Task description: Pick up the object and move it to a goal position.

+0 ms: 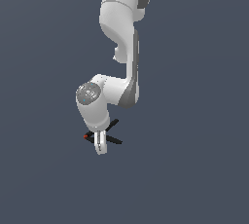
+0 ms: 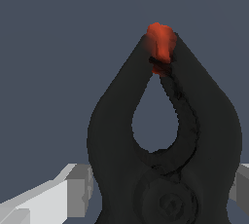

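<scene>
One arm in shot, white Panda, reaching down from the top of the exterior view w/ its wrist bent so the claw (image 1: 100, 146) points at the floor. Black spring clamp (image 1: 113, 139) sits right betw. the claw's fingers (image 1: 99, 142), crossing them: two thin handles splay out past the claw toward the exterior view's right, red-orange tip (image 1: 86, 135) pokes out the other side. Claw looks wide open around the clamp's middle; fingers touch the clamp body on both sides. Wrist view backs this up: clamp (image 2: 163, 169) fills most of the shot, its round pivot area lying betw. the two grey finger pads (image 2: 78, 189), one pad pressed on each flank of the black body. Clamp's two curved jaws arc away from the claw and meet at the red-orange tip (image 2: 159, 43), leaving a teardrop-shaped gap betw. them. Surroundings are plain dark blue-grey all round, no edges or markings visible, so can't tell from either view whether the clamp rests on the ground or hangs clear of it. Handles not visible in wrist view, cut off near the claw.
</scene>
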`<state>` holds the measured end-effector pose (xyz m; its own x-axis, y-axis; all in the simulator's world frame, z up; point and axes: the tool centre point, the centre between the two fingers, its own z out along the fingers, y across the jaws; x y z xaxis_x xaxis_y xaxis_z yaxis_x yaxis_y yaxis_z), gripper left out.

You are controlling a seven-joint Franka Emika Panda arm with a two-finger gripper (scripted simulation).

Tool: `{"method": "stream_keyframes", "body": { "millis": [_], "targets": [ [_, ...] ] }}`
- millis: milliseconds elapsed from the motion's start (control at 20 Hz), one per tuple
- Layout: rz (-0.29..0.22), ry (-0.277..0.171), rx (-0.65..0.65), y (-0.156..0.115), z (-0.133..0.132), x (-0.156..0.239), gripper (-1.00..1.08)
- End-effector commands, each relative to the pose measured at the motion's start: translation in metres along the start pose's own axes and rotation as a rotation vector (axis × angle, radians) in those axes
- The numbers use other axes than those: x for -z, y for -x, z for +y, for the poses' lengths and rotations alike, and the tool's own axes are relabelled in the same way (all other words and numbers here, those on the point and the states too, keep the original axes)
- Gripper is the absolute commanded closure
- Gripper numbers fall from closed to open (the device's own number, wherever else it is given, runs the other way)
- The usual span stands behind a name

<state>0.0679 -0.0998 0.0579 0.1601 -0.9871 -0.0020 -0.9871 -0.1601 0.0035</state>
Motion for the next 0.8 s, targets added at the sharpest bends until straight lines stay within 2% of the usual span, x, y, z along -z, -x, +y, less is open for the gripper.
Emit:
{"method": "stream_keyframes", "body": {
  "millis": [0,750],
  "targets": [
    [0.001,-0.004,0.0,0.0,0.0,0.021,1.08],
    [0.001,-0.003,-0.003,0.0,0.011,0.193,1.08]
  ]
}}
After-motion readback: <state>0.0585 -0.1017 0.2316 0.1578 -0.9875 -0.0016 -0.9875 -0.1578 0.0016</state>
